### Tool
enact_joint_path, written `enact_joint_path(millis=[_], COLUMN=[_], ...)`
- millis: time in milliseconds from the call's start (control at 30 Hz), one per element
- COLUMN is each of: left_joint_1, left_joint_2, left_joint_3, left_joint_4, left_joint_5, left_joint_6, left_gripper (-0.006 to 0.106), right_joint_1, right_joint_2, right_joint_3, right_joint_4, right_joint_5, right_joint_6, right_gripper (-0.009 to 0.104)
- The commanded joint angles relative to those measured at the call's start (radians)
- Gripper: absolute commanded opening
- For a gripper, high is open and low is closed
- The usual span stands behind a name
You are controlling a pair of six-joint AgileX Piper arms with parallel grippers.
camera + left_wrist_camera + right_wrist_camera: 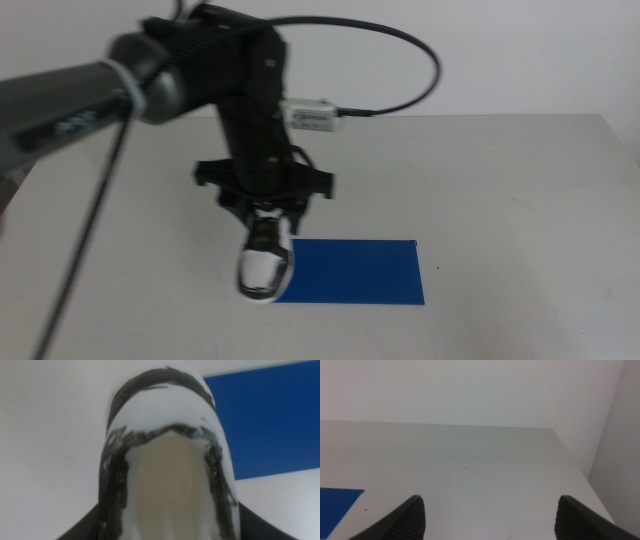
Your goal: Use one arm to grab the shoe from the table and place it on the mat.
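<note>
The left arm (pixel 200 80) reaches in over the table (pixel 520 200). Its gripper (pixel 265 205) is shut on the heel of the white and black shoe (pixel 266 258), which hangs toe-down above the left end of the blue mat (pixel 355 272). In the left wrist view the shoe (pixel 167 460) fills the picture between the jaws, its opening facing the camera, with the mat (pixel 270 420) beyond it. The right gripper (pixel 490 515) is open and empty, out of the middle view, with a corner of the mat (pixel 335 505) in its wrist view.
A black cable (pixel 400 60) loops from the left arm's white camera module (pixel 318 115) above the table. The table's right edge (pixel 575 465) and a pale wall show in the right wrist view.
</note>
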Motion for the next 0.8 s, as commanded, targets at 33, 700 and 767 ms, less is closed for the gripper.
enact_joint_path(millis=[33,700,767], left_joint_1=[-0.061,-0.181,-0.181], left_joint_2=[-0.005,0.168,0.168], left_joint_3=[-0.091,-0.371,-0.371], left_joint_4=[-0.012,-0.009,-0.008], left_joint_5=[0.013,0.097,0.097], left_joint_6=[-0.077,0.249,0.323], left_gripper=[-0.001,-0.001,-0.001], right_joint_1=[-0.005,-0.005,-0.005], right_joint_2=[-0.021,-0.021,-0.021], right_joint_3=[-0.01,-0.01,-0.01], right_joint_4=[-0.008,-0.008,-0.008], right_joint_5=[-0.079,-0.079,-0.079], right_joint_6=[-0.013,-0.013,-0.013], right_gripper=[0.066,0.066,0.066])
